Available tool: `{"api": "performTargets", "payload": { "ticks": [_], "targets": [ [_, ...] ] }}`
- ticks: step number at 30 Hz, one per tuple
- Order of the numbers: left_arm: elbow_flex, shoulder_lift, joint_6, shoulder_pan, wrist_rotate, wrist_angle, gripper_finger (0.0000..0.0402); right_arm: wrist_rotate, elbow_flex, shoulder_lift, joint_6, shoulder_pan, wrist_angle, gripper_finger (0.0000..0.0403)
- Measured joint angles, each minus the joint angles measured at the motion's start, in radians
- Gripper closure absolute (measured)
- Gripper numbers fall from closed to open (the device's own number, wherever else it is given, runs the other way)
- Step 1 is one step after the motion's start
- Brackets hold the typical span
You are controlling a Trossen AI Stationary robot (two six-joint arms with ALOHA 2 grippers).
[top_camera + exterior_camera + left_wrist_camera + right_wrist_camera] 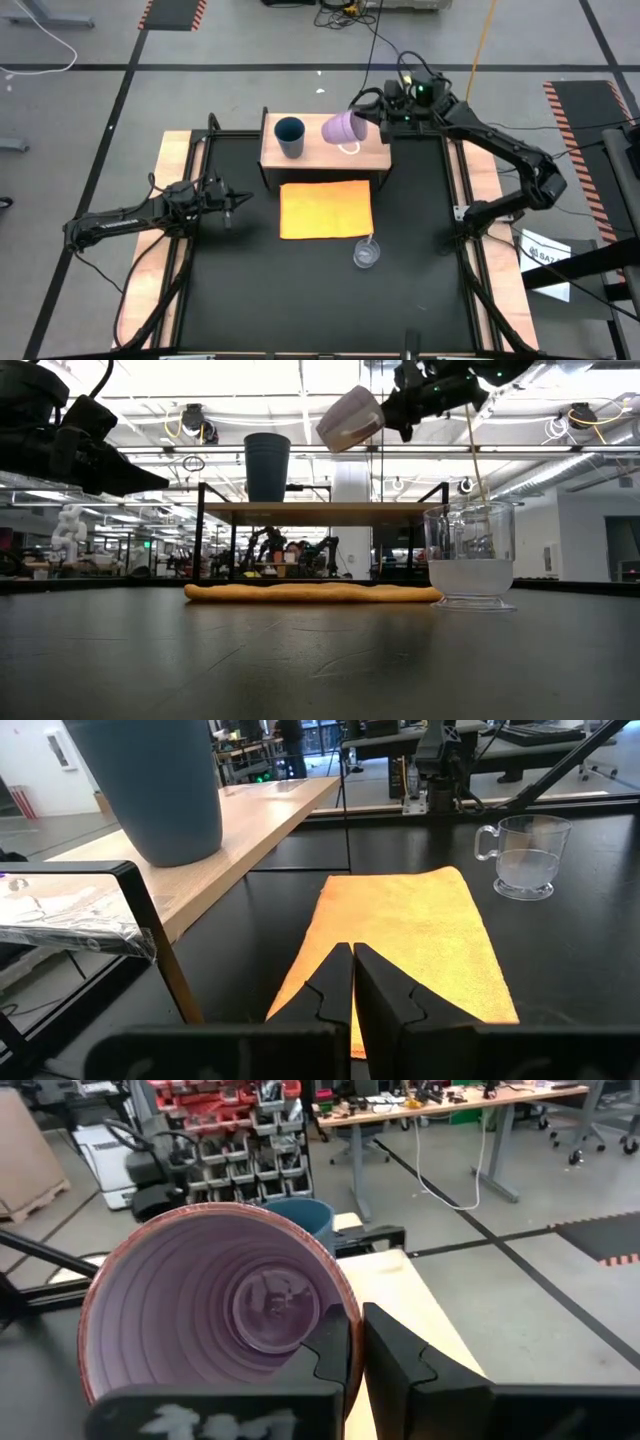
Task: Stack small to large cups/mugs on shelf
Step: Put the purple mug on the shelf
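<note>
Counted three cups: blue tumbler (290,136) on shelf (322,156), lilac mug (345,128) clamped in right gripper (372,120), clear cup (366,253) on black table (320,290); left gripper (236,200) closed, empty; workshop behind.

The right arm is reaching from the table's right side toward the far edge, elbow bent, its wrist raised high. The right gripper (372,118) is pinching with its fingers (335,1342) closed tight on the lilac mug's rim. The left arm is lying low along the left side, and the left gripper (237,199) is pointing inward with fingers (335,988) pressed shut.
</note>
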Motion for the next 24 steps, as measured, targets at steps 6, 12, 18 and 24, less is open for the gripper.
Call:
{"api": "performTargets", "payload": {
  "ticks": [6,12,18,24],
  "targets": [
    [0.000,0.000,0.000,0.000,0.000,0.000,0.0385,0.001,0.102,0.045,-0.022,-0.037,-0.083,0.0395],
    [0.000,0.000,0.001,0.000,0.000,0.000,0.0385,-0.028,0.221,0.108,-0.034,-0.050,-0.210,0.0395],
    [0.000,0.000,0.001,0.000,0.000,-0.001,0.0385,-0.052,0.291,0.146,-0.035,-0.049,-0.280,0.0395],
    [0.000,0.000,0.004,0.000,0.000,-0.001,0.0385,-0.049,0.301,0.148,-0.028,-0.049,-0.285,0.0395]
  ]
}}
